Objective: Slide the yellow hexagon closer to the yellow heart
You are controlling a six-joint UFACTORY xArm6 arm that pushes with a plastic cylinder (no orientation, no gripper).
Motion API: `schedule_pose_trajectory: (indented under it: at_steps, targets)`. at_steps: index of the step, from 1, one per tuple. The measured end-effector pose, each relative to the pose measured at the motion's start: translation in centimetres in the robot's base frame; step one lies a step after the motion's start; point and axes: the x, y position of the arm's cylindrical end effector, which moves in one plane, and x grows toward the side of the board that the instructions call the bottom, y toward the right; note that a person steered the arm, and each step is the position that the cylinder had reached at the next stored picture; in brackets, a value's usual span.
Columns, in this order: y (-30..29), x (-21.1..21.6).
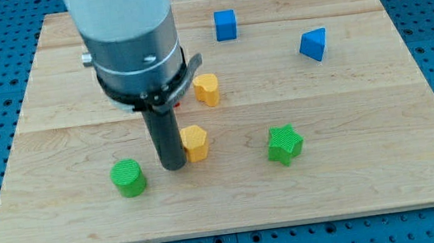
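The yellow hexagon (196, 143) lies on the wooden board (357, 179) just left of the middle. The yellow heart (207, 89) lies a short way above it and slightly to the right, with a small gap between them. My tip (174, 167) is down on the board against the hexagon's left side, touching it or nearly so. The arm's grey body covers the board's upper left.
A green cylinder (128, 178) lies left of my tip. A green star (284, 144) lies to the hexagon's right. A blue cube (226, 25) and a blue triangular block (314, 44) lie near the view's top. A bit of red (177, 105) shows behind the arm.
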Motion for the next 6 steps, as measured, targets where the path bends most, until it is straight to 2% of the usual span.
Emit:
schedule_pose_trajectory:
  at_steps: [1,2,3,5,6]
  targets:
    - [0.0,-2.0]
    - [-0.2,5.0]
    - [1.7,5.7]
    - [3.1,-3.3]
    - [3.6,-6.2]
